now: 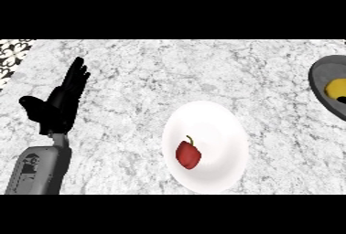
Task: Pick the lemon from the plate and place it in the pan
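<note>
Head view shows the lemon [336, 87] already in the pan [323, 82], cut by the right edge, so its long axis cannot be told. Left hand [59, 106] rests with fingers straight and released; a red pepper [188, 154] lies upright on the plate [209, 123].

You see a mottled grey-white stone-look counter [135, 82], smooth, a glossy white plate [223, 123] like glazed ceramic at lower centre, a shiny red pepper [188, 154], a matt dark grey pan [323, 80] at right edge, a matt black left hand [57, 107].

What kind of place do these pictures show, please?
Most likely a kitchen counter. The top is grey-white speckled stone. On it lies a round white plate with a red pepper, and a dark grey pan at the right edge holds a yellow lemon.
</note>
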{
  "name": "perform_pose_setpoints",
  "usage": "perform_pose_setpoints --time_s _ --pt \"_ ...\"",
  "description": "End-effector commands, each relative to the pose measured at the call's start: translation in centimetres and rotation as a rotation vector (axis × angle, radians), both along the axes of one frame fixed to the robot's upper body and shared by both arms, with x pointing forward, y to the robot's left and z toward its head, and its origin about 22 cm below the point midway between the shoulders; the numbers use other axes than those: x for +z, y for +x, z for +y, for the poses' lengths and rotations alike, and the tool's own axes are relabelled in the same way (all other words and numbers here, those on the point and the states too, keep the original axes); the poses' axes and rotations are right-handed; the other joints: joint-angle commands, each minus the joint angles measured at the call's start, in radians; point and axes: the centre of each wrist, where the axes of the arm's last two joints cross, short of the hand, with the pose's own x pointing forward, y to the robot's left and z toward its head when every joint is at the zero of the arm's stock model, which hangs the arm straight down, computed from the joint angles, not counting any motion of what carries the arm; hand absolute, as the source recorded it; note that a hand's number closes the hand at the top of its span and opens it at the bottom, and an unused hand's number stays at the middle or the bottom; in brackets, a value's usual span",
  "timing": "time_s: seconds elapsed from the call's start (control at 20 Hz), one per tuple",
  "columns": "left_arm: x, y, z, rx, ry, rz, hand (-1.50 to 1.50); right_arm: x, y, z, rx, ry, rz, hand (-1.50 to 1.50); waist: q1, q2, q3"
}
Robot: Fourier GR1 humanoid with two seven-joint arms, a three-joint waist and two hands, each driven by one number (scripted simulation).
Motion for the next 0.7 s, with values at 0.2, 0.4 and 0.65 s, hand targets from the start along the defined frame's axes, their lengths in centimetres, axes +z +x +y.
perform_pose_setpoints --time_s 0.2,0.4,0.65 --pt "0.9 -0.4 1.4 0.014 -0.006 0.000 0.00 0.4 -2.1 -2.5 -0.040 0.147 -0.311 -1.50 -0.029 -0.016 -0.001" --pt "-0.7 -1.4 1.1 0.053 -0.006 0.022 0.00 -0.4 -4.1 -3.8 0.021 0.298 -0.349 -1.50 -0.045 -0.024 -0.005" --pt "-2.9 -3.0 1.9 0.065 0.001 0.031 0.00 -0.1 -9.8 -8.1 0.151 0.362 -0.369 -1.50 -0.068 -0.033 -0.007"
